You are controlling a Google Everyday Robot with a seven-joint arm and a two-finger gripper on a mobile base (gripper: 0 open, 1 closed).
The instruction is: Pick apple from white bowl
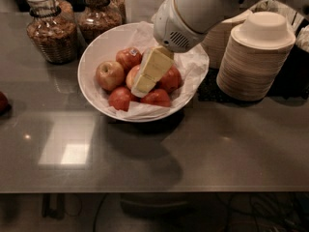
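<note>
Robot gripper (pixel 140 88) reaching down into a white bowl (pixel 91 52) of apples on a grey table (pixel 231 144).
The arm comes in from the far right and tilts its cream gripper down and left, so the tip lands in the middle of the pile, right over the apple (pixel 131 76) it seems to be after. Whether the gripper is open or closed cannot be told from here. That apple sits at the centre of the bowl on crinkled white paper (pixel 193 64), mostly hidden; only a yellow-orange edge with red blush shows just left of the gripper. Redder apples crowd around it, one with a sticker (pixel 129 57) on the far side, so the grip probably has little room. Stacked beige bowls (pixel 253 57) stand to the right.
</note>
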